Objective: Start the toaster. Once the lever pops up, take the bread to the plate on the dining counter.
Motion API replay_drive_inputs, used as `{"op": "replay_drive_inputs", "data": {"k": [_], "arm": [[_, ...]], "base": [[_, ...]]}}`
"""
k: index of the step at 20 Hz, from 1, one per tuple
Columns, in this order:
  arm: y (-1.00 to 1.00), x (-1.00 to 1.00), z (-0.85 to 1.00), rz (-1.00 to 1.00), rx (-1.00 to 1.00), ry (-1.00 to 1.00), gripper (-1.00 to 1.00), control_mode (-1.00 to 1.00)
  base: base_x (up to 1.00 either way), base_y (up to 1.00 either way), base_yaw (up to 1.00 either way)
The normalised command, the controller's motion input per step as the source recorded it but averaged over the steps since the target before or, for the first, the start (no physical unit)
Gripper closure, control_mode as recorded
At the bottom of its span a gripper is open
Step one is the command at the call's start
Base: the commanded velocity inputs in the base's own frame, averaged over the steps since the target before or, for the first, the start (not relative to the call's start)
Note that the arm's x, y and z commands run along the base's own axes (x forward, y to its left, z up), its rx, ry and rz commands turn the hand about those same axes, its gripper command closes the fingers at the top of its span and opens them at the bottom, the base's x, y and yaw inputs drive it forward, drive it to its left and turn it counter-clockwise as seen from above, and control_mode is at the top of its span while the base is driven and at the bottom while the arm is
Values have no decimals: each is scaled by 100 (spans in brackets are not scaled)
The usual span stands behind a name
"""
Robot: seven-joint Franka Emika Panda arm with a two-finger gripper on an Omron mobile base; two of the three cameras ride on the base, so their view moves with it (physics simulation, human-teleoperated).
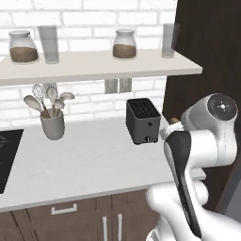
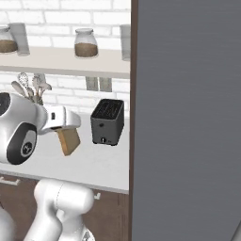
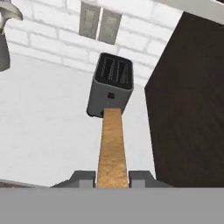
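Bread [image 1: 174, 121] shows in the left base view as a small tan corner past the arm's wrist, just right of the toaster [image 1: 143, 120] and above the bench [image 1: 84, 160]. That dark toaster stands upright on the pale bench top near the dark tall cabinet [image 1: 202, 47], slots up and its small knob low on the front. A grey cup [image 1: 52, 124] of wooden spoons and a whisk stands well to the left. On the shelf [image 1: 94, 66] above are two lidded jars with brown contents, each with a clear glass beside it. White brick lines the wall, and brown cabinet doors sit under the bench.

In the right base view the bread [image 2: 68, 140] hangs as a tan slab below the white hand, tilted, near the toaster's [image 2: 108, 122] left side but apart from it and clear of the bench surface. A grey panel [image 2: 188, 117] covers the right side.

In the hand view the gripper [image 3: 112, 178] is closed narrowly on the bread [image 3: 112, 148], one fingertip on each flat face. The slice is seen edge-on, its long axis running straight away from the gripper toward the toaster's [image 3: 111, 85] front. The toaster's slots look dark, and two wall sockets [image 3: 99, 24] sit on the brick behind it.
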Motion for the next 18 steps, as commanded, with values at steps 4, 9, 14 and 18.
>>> {"op": "replay_drive_inputs", "data": {"k": [4,9,14,18], "arm": [[26,-20,-8,0,-15,4,100,-100],[0,0,0,0,0,0,100,100],[0,0,0,0,0,0,100,100],[0,0,0,0,0,0,100,100]], "base": [[0,0,0],[-65,1,-22],[-83,0,-62],[-79,3,-75]]}}
